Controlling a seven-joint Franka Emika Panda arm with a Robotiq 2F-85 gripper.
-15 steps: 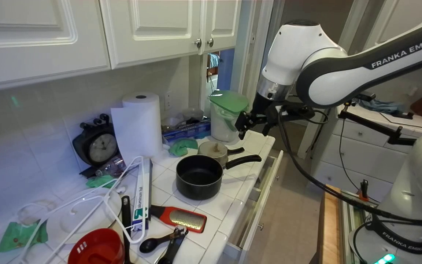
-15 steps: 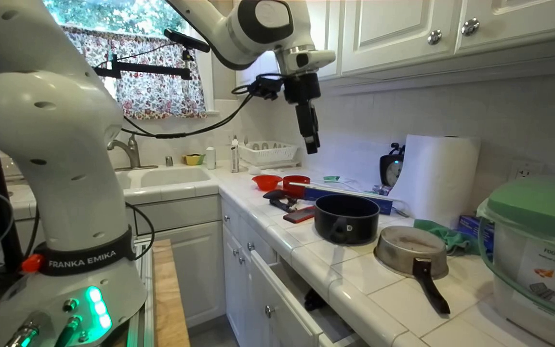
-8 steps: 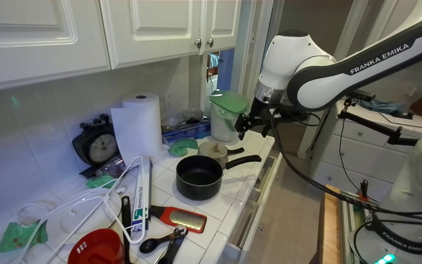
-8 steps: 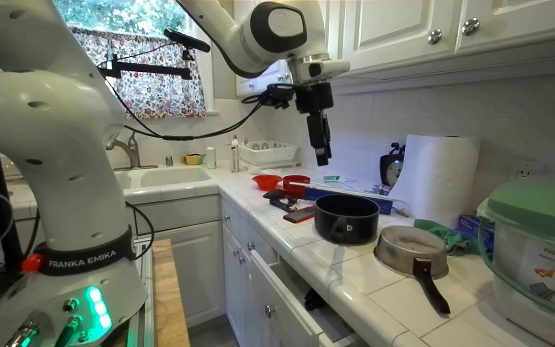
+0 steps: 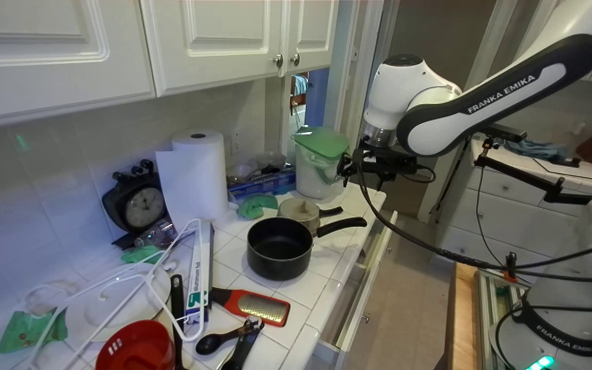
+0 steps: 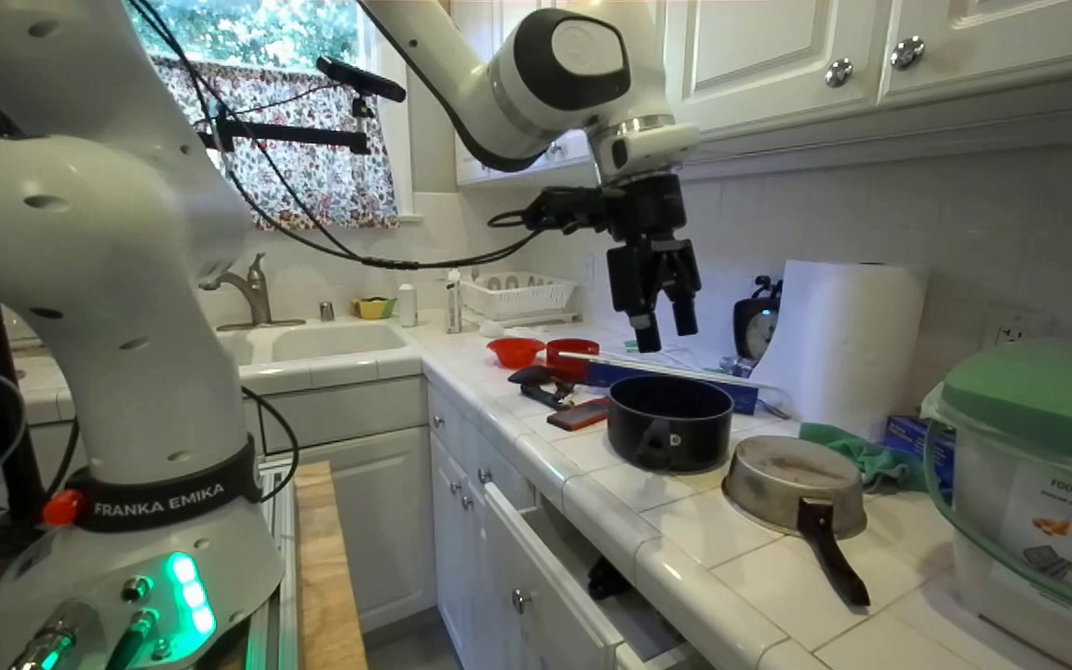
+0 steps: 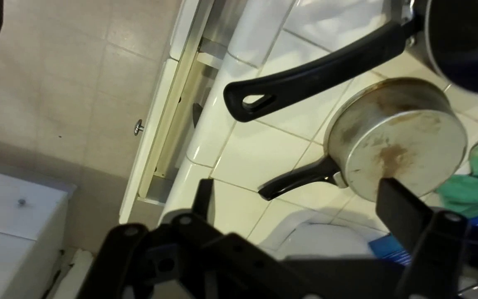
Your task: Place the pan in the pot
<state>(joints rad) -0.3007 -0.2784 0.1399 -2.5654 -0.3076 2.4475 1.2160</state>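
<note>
Wrist view puts the gripper [image 7: 296, 189] nearest, its jaws spread wide with nothing held between them. Below their tips, well apart from them, the pan [image 7: 403, 151] lies upside down on the counter [image 7: 259, 149], its handle [image 7: 301, 178] seen across the gap. Farther from the jaws, beyond the pan, the pot [image 5: 278, 249] stands upright and, in an exterior view, shows empty. By my judgement nothing is done yet: grasp, lift, carry and placing in the pot all remain.

Lower than gripper [image 6: 666, 331]: red-edged grater [image 5: 257, 307] and green cloth [image 5: 255, 206] on bench [image 6: 699, 521], drawer [image 6: 547, 597] jutting out. Red bowl [image 5: 136, 347] well apart from gripper.
</note>
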